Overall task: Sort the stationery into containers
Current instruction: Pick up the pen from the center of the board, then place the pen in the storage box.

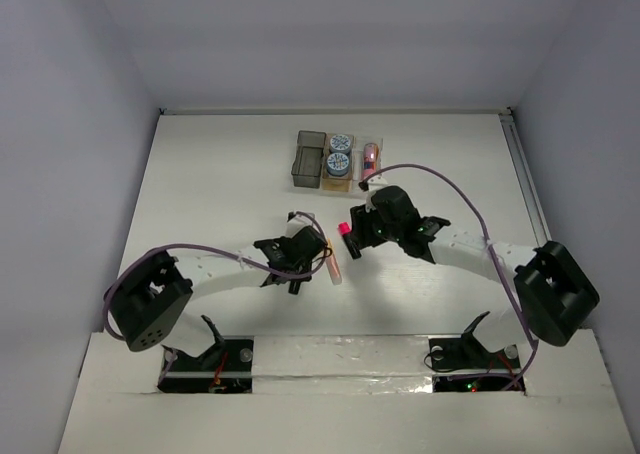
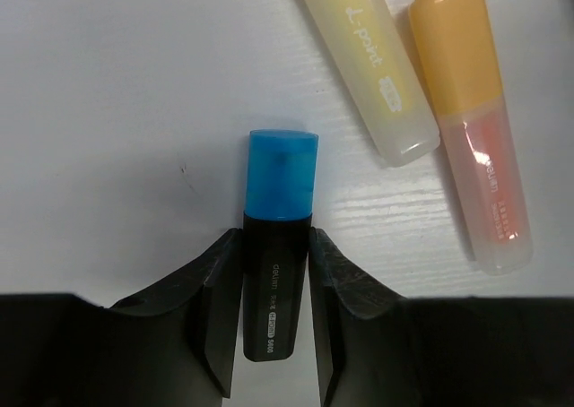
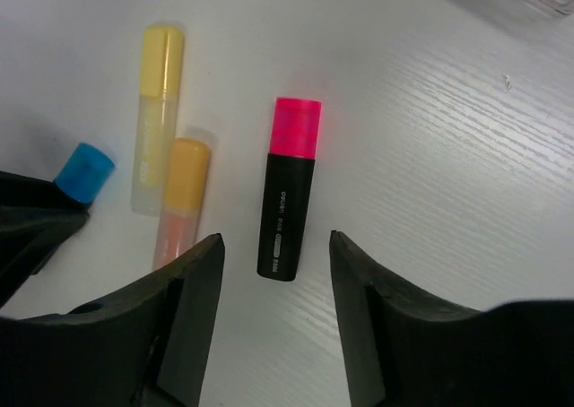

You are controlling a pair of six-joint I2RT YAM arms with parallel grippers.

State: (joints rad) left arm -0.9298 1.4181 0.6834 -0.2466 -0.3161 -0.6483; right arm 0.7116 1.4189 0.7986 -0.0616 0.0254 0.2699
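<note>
Top external: the three bins are sitting in a row toward the far edge of the table (image 1: 200, 194), about mid-width. They are the dark grey bin (image 1: 307, 159), the amber bin (image 1: 339, 182) holding two tape rolls (image 1: 340, 144), and the clear bin (image 1: 378, 170) holding one pink bottle (image 1: 371, 154). Both arms are reaching over the table's middle. The left gripper (image 1: 300, 259) and right gripper (image 1: 362, 232) are working near each other. The pink-black highlighter (image 1: 347, 236) is lying just beside the right one.

Left wrist: the fingers are pinching the black barrel of the blue-black highlighter (image 2: 282, 174) from both sides. Its long axis is running straight out between them, cap pointing away. The yellow highlighter (image 2: 363, 62) and orange highlighter (image 2: 471, 120) are lying side by side on the table, beyond and right.

Right wrist: the jaws are standing spread. The pink-black highlighter's tail is sitting just between the fingertips, with the cap pointing away and the axis in line with the hand. The likely next move is a short advance, then closing across the barrel. The right arm is nearer to it.

Count: four highlighters, two rolls, one bottle, three bins.
</note>
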